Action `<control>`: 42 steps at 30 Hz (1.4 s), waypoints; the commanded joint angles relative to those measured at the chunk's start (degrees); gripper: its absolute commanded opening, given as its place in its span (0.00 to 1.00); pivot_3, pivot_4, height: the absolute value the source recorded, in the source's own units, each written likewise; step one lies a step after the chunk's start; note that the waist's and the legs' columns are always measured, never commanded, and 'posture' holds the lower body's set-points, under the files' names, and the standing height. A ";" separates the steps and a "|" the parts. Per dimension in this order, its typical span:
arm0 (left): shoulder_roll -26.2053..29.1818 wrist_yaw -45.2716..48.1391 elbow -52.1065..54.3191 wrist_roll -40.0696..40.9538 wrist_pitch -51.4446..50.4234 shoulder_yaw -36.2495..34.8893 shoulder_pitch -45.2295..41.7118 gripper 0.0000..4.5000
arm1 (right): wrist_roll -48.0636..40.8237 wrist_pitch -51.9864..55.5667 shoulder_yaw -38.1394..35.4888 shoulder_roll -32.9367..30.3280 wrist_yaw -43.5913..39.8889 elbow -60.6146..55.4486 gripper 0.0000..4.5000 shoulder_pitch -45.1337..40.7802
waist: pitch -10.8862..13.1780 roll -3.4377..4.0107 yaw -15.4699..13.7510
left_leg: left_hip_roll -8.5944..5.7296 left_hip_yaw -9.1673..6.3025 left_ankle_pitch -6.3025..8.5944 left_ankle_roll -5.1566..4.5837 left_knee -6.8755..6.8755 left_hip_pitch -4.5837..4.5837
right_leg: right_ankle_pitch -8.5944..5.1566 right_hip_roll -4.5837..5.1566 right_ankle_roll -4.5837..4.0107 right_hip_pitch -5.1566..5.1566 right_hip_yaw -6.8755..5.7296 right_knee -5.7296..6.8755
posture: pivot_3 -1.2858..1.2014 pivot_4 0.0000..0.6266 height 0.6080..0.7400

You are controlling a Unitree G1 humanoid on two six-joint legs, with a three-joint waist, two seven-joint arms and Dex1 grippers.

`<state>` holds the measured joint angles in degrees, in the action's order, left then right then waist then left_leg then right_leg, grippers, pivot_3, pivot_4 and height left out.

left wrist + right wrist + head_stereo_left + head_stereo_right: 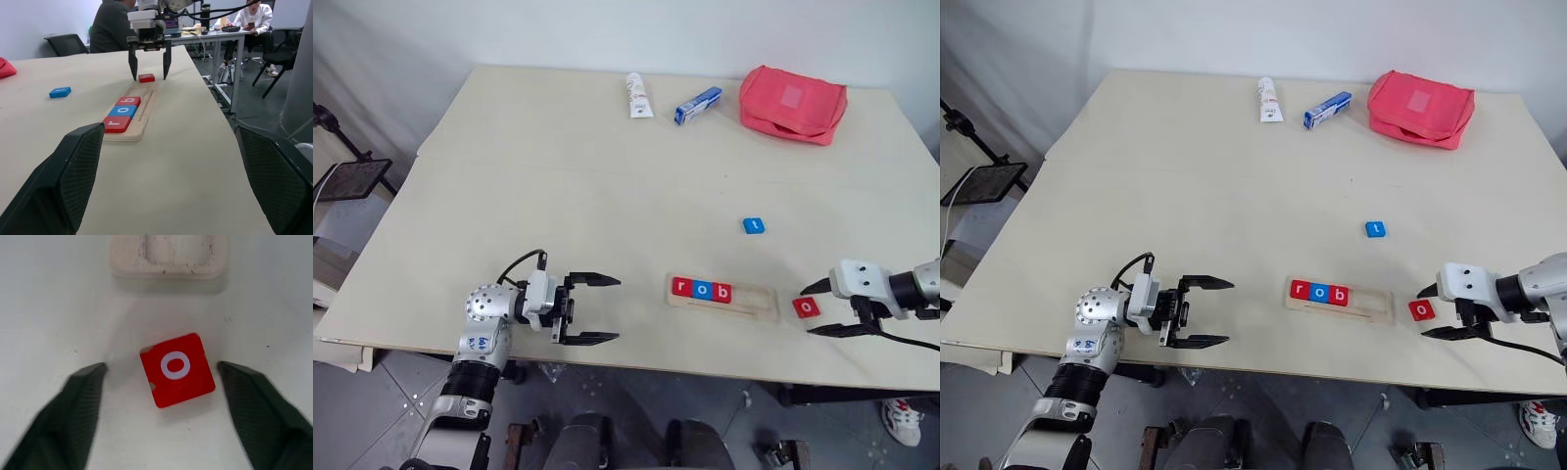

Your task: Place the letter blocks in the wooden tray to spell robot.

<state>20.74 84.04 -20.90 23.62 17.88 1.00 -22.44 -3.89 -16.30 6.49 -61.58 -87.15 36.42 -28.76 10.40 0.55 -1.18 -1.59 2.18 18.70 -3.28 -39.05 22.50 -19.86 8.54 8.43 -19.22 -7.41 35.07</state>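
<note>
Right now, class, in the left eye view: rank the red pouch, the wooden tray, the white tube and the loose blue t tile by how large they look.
1. Red pouch.
2. Wooden tray, though it lies nearer the camera, so its lead over the tube is unsure.
3. White tube.
4. Blue t tile.

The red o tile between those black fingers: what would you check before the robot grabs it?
1. Red o tile lies between the right gripper fingers: ok.
2. Fingers apart, not touching the tile: ok.
3. Tile square to the fingers: not ok, slightly turned.
4. Wooden tray has room after r, o, b: ok.
5. Blue t tile out of the way: ok.
6. Left gripper away from the tray: ok.
</note>
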 commanded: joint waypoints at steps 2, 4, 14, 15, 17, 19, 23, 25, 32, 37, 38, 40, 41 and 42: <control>0.42 -0.50 1.92 1.12 -0.02 -0.32 0.24 1.00 | 1.94 -1.61 0.65 0.36 -0.51 3.74 0.44 -1.81 | 0.00 0.00 0.01 | 0.00 0.00 0.00 0.00 -0.02 0.00 | 0.00 0.00 0.00 0.02 0.00 0.00 | 0.52 0.24 1.00; 0.40 -0.54 1.73 1.05 0.04 -0.23 0.07 1.00 | 1.79 -1.25 0.33 0.60 -0.01 4.22 0.32 -2.75 | 0.00 0.00 0.00 | 0.00 0.00 0.00 0.00 -0.04 -0.01 | 0.00 0.00 0.00 0.03 0.00 0.00 | 0.52 0.24 1.00; -0.15 0.25 -1.21 0.70 0.55 0.09 -2.05 1.00 | -6.88 24.43 -5.51 -2.55 1.60 -19.07 0.32 0.55 | 0.00 0.02 -0.12 | 0.04 0.00 0.00 0.01 -0.05 0.05 | 0.00 -0.01 0.00 -0.05 0.01 0.03 | 0.52 0.24 1.00; -0.22 0.33 -1.45 0.67 0.62 0.11 -2.20 1.00 | -7.17 27.08 -5.69 -2.96 2.11 -21.51 0.32 1.29 | 0.00 0.02 -0.17 | 0.04 0.00 0.00 0.01 -0.05 0.06 | 0.00 -0.01 0.00 -0.07 0.00 0.05 | 0.52 0.24 1.00; -0.44 0.50 -1.84 0.61 0.78 0.20 -2.49 1.00 | -8.06 31.01 -6.30 -3.43 2.89 -25.72 0.32 2.86 | 0.00 0.02 -0.22 | 0.03 -0.02 0.01 0.02 -0.05 0.06 | 0.00 0.00 0.00 -0.07 -0.01 0.05 | 0.52 0.24 1.00; -0.96 0.89 -2.56 0.63 1.10 0.44 -3.03 1.00 | -10.27 36.06 -6.98 -2.32 4.55 -31.61 0.32 3.52 | 0.00 0.02 -0.31 | 0.00 -0.09 0.01 0.01 -0.05 0.12 | 0.00 0.01 0.00 -0.09 -0.03 0.03 | 0.52 0.24 1.00; -1.47 1.55 -2.96 0.65 1.35 0.65 -3.52 1.00 | -11.77 43.77 -5.01 -1.21 6.98 -40.99 0.32 2.87 | 0.00 0.02 -0.21 | 0.03 -0.09 0.01 0.02 -0.08 0.27 | 0.00 0.00 -0.01 -0.26 -0.05 0.04 | 0.52 0.24 1.00; -1.42 2.01 -3.15 0.77 1.49 0.42 -3.84 1.00 | -10.68 44.28 -3.53 -1.26 7.35 -41.97 0.32 2.35 | 0.00 0.02 -0.18 | 0.02 -0.09 0.01 0.02 -0.08 0.28 | 0.00 0.00 0.00 -0.26 -0.05 0.03 | 0.52 0.24 1.00; -1.37 1.97 -1.64 1.13 1.10 0.23 -4.31 1.00 | -8.22 42.96 0.05 -0.80 8.43 -41.70 0.32 2.17 | 0.00 0.02 -0.20 | -0.03 -0.11 0.01 0.02 -0.09 0.32 | 0.01 0.01 0.00 -0.28 -0.06 0.04 | 0.52 0.24 1.00; -0.11 0.34 -0.11 -0.02 -1.32 0.67 -4.03 1.00 | -6.74 41.66 1.04 -0.63 8.79 -39.41 0.32 2.09 | 0.00 0.02 -0.13 | -0.02 -0.10 0.01 0.02 -0.08 0.33 | 0.01 0.00 0.00 -0.29 -0.07 0.04 | 0.52 0.24 1.00; -0.03 0.11 0.25 -0.04 -1.54 0.79 -3.88 1.00 | -6.73 41.57 1.00 -0.64 8.82 -39.30 0.32 2.15 | 0.00 0.02 -0.15 | -0.02 -0.10 0.01 0.02 -0.09 0.33 | 0.01 0.00 0.00 -0.29 -0.08 0.04 | 0.52 0.24 1.00; 0.28 -0.16 0.50 -0.09 -1.73 0.88 -4.13 1.00 | -6.65 41.39 1.55 0.18 9.02 -39.20 0.32 1.50 | 0.00 0.02 -0.16 | -0.02 -0.10 0.01 0.02 -0.09 0.33 | 0.01 0.01 0.00 -0.29 -0.07 0.04 | 0.52 0.24 1.00; 0.37 -0.42 0.77 -0.16 -1.91 0.95 -4.16 1.00 | -6.59 41.29 1.75 0.50 9.14 -39.20 0.32 1.33 | 0.00 0.02 -0.13 | -0.02 -0.10 0.01 0.02 -0.09 0.33 | 0.01 0.01 0.00 -0.29 -0.08 0.05 | 0.52 0.24 1.00; 0.49 -0.55 0.80 -0.20 -2.07 0.96 -4.34 1.00 | -6.38 41.26 2.15 0.97 9.25 -39.20 0.32 1.06 | 0.00 0.02 -0.12 | -0.02 -0.10 0.01 0.02 -0.09 0.33 | 0.01 0.00 0.00 -0.29 -0.08 0.04 | 0.52 0.24 1.00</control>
<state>20.73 83.88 -22.33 23.40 16.10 1.69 -26.29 -10.51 25.56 8.69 -60.94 -78.23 -2.05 -26.73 10.40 0.57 -1.30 -1.61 2.08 18.71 -3.26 -39.13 22.83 -19.86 8.54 8.44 -19.52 -7.48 35.11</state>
